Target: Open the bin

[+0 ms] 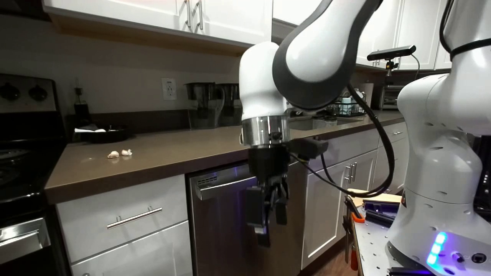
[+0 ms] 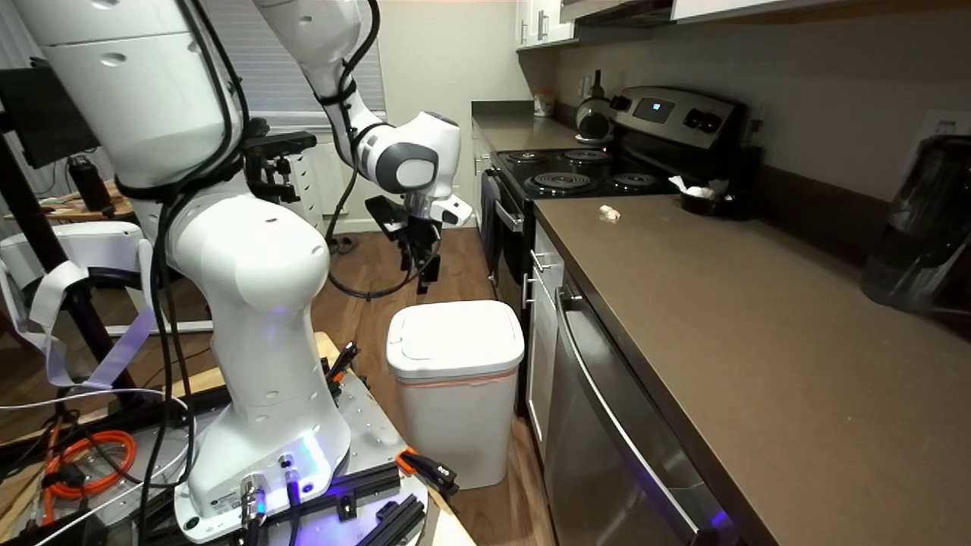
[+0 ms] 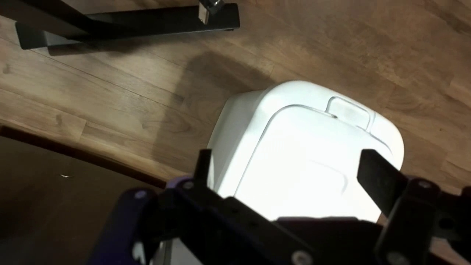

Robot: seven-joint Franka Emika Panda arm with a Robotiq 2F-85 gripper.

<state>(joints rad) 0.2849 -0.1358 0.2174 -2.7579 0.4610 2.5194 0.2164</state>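
Observation:
The white bin (image 2: 459, 425) stands on the wooden floor between the robot's table and the cabinets, with its lid (image 2: 455, 326) shut. In the wrist view the bin lid (image 3: 301, 162) lies below my gripper (image 3: 287, 152), and a rectangular tab (image 3: 349, 112) shows at the lid's far edge. The fingers are spread wide with nothing between them. In an exterior view my gripper (image 2: 427, 284) points down above the bin, apart from the lid. It also hangs in front of the dishwasher in an exterior view (image 1: 272, 228), where the bin is out of view.
The dishwasher (image 1: 226, 237) and brown counter (image 1: 165, 147) run beside the bin. Drawer handles (image 1: 134, 217) stick out. The stove (image 2: 576, 171) stands farther along. A black stand foot (image 3: 162, 24) is on the floor. The robot's table (image 2: 372, 425) holds clamps and cables.

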